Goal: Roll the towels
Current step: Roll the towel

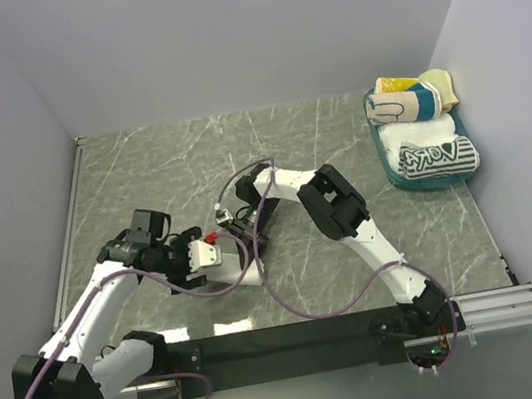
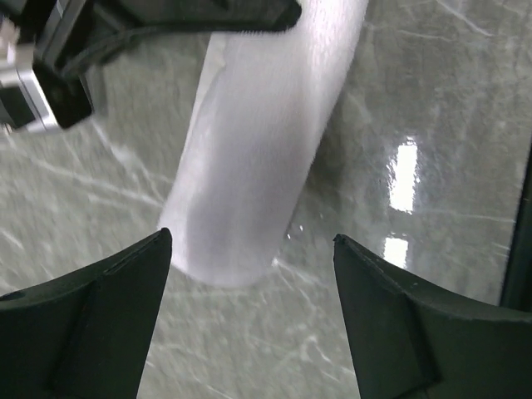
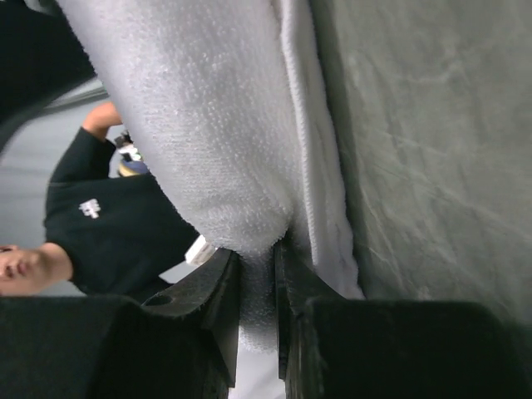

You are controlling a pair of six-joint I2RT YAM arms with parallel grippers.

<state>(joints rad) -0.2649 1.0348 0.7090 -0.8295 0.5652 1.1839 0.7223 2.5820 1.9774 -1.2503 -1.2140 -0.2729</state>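
Observation:
A plain white towel [image 2: 258, 141], rolled into a thick cylinder, lies on the grey marble table [image 1: 140, 169] between the two arms; in the top view it shows as a pale roll [image 1: 238, 277]. My left gripper [image 2: 249, 249] is open, its black fingers [image 2: 125, 291] standing wide on either side of the roll's near end without touching it. My right gripper [image 3: 258, 258] is shut on the towel [image 3: 208, 125], pinching a fold of it at the roll's other end. In the top view the left gripper [image 1: 194, 270] and right gripper [image 1: 241, 232] are close together.
A teal tray [image 1: 382, 156] at the back right holds a white rolled towel with dark print [image 1: 433, 155] and a yellow-teal-white striped roll [image 1: 410, 101]. Grey walls close in the table. The black rail [image 1: 298, 336] with the arm bases runs along the near edge.

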